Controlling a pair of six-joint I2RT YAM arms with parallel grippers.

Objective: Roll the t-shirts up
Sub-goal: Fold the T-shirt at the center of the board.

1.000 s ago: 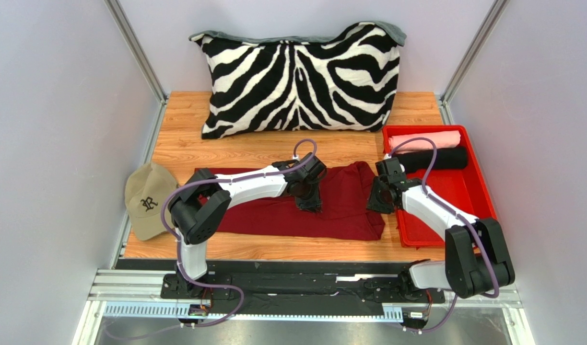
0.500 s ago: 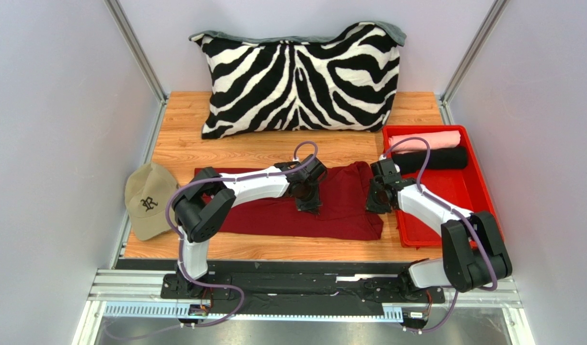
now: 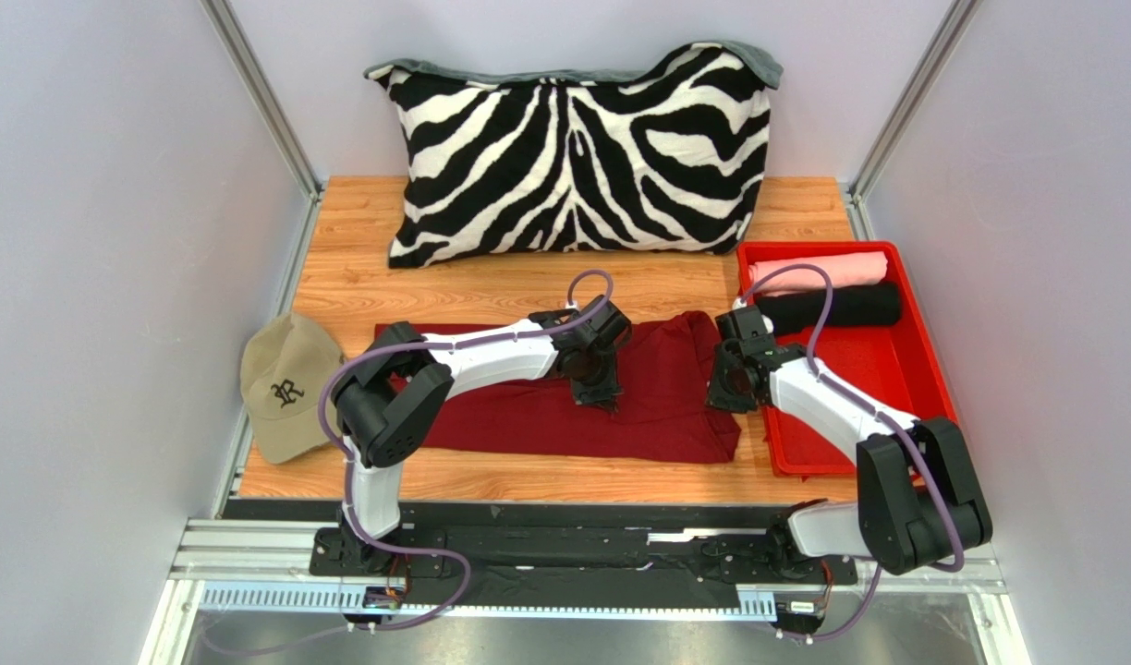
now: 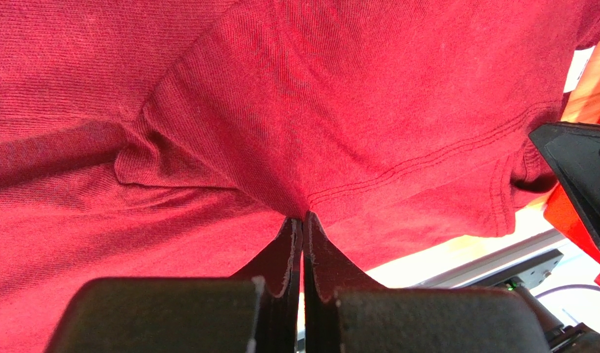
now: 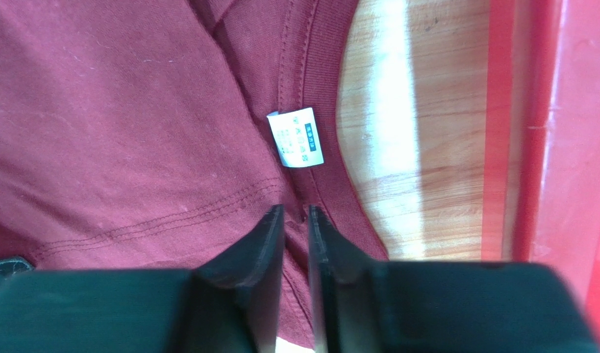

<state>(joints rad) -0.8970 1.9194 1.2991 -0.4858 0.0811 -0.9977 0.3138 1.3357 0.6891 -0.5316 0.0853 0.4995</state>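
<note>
We see the maroon t-shirt (image 3: 530, 416) flat on the bench (image 3: 349, 284), near its front edge. L gripper (image 4: 303, 218): fingers together, pinching a cloth fold mid-shirt. R gripper (image 5: 295, 209) at the collar (image 5: 297, 44) by the label (image 5: 296, 137), fingers barely apart w/ cloth between; can't tell if clamped.

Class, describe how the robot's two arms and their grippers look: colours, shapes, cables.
Both the left arm and right arm have white shells, bulky black joints and a looping purple cable. The left gripper and right gripper have matte black wedge-shaped fingers.
</note>
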